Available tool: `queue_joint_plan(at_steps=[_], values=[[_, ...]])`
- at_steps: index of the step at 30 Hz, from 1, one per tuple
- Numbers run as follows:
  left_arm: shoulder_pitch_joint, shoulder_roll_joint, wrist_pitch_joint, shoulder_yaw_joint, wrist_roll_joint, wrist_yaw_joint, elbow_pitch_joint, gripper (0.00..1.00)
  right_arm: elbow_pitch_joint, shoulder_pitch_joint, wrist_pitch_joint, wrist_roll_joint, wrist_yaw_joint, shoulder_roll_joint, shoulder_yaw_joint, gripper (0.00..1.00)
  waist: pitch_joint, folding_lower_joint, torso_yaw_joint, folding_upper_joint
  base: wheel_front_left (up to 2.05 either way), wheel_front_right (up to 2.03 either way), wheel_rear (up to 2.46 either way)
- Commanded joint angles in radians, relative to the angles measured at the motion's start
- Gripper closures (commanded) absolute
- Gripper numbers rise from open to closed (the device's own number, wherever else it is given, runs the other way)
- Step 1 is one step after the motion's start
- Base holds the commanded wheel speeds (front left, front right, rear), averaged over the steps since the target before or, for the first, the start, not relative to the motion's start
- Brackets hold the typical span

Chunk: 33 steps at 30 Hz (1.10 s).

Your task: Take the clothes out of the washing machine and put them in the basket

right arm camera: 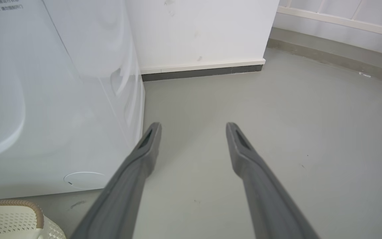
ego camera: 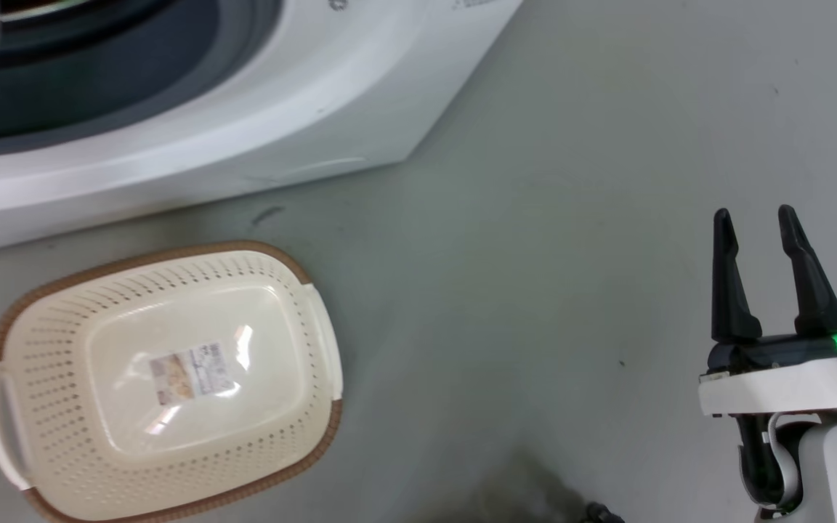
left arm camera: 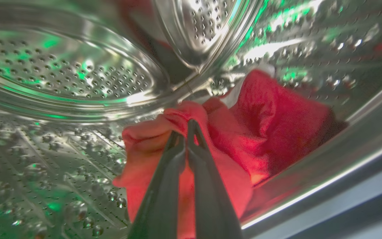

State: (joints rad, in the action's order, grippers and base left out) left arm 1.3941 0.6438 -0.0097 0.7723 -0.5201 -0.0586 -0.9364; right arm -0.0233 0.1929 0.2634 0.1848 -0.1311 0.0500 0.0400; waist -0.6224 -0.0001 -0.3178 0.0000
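The washing machine (ego camera: 280, 109) stands white along the far side of the grey floor (ego camera: 535, 254), its grey-rimmed porthole at the upper left of the head view; a white wall (right arm camera: 194, 30) with a dark skirting runs behind it. Inside, the perforated steel drum (left arm camera: 61, 73) glints green and silver. The basket (ego camera: 48, 349) sits on the floor just in front of the machine, upright, apart from it, brown rim uppermost; a paper label (ego camera: 193, 374) lies on its cream bottom. The clothes (left arm camera: 270, 122) are in the drum, a red heap against its lower wall, with a bit of white trim at the top. The left gripper (left arm camera: 185, 129) reaches into the drum, jaws drawn almost together on a fold of the nearer red garment, which drapes down either side of them. The right gripper (ego camera: 755, 212) hangs over bare floor, well to the right of the basket, jaws spread wide and holding nothing.
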Motion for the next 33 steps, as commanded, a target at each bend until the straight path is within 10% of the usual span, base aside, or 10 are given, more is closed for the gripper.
queue_joint_plan(at_steps=[1, 12, 33], values=[[-0.021, -0.007, -0.017, -0.001, -0.007, 0.008, 0.005, 1.00, -0.001, -0.006, 0.002, -0.007, 0.001, 0.001, 0.004, 0.00, 0.061, 0.0001, 0.050, 0.0000, 0.00, 0.00, 0.00], [-0.272, -0.080, -0.239, -0.032, -0.052, 0.097, 0.107, 1.00, -0.027, -0.079, 0.002, -0.054, 0.001, 0.001, 0.056, 0.00, 0.243, 0.0001, 0.140, 0.0000, 0.00, 0.00, 0.00], [-0.840, -0.017, -0.257, -0.217, 0.007, 0.316, 0.794, 1.00, -0.061, -0.166, 0.002, -0.081, 0.001, 0.001, 0.064, 0.00, 0.467, 0.0001, 0.228, 0.0000, 0.00, 0.00, 0.00]])
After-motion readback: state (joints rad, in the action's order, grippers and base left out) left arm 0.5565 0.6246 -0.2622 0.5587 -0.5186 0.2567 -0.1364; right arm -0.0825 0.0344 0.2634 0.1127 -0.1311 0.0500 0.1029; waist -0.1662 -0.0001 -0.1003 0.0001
